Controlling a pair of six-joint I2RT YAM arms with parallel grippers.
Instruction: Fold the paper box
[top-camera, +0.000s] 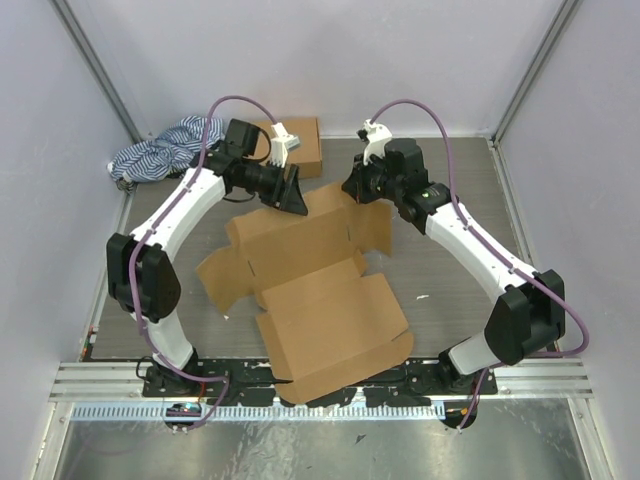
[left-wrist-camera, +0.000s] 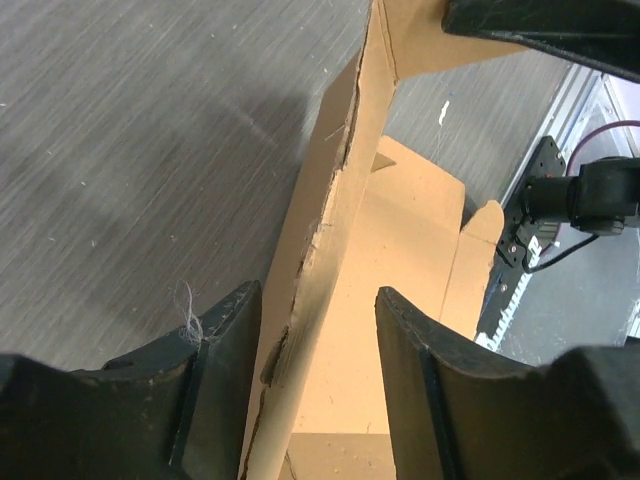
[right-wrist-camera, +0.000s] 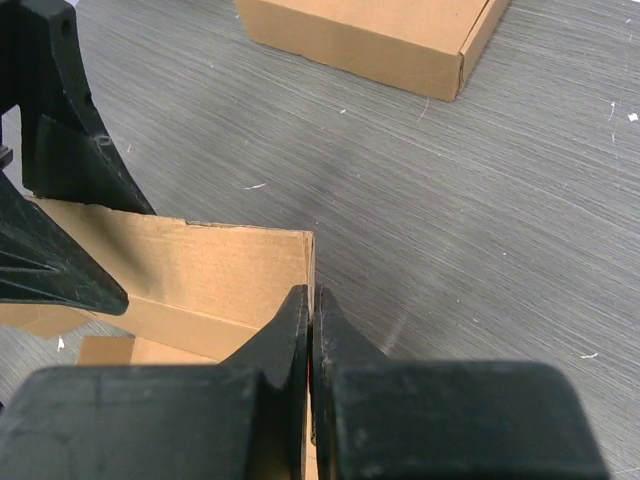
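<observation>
Grey brushed tabletop (top-camera: 460, 280) and pale walls frame your workspace. Take the small closed carton (top-camera: 305, 140) at the far edge as your marker. A striped cloth (top-camera: 165, 150) lies bunched to the left of it, well apart from your work.

Just in front of the carton, the paper box (top-camera: 330, 300) lies opened out, with its back half lifted off the table. Its long axis runs from the carton toward the arm bases, and its side flaps splay left and right. The flap nearest the carton stands raised.

Your left gripper (top-camera: 297, 192) straddles that flap with its jaws parted wide, and a gap shows between the card and one of the fingers (left-wrist-camera: 225, 340). Your right gripper (top-camera: 355, 188) is closed tight at the flap's right corner. You cannot tell whether card is nipped between its pads.
</observation>
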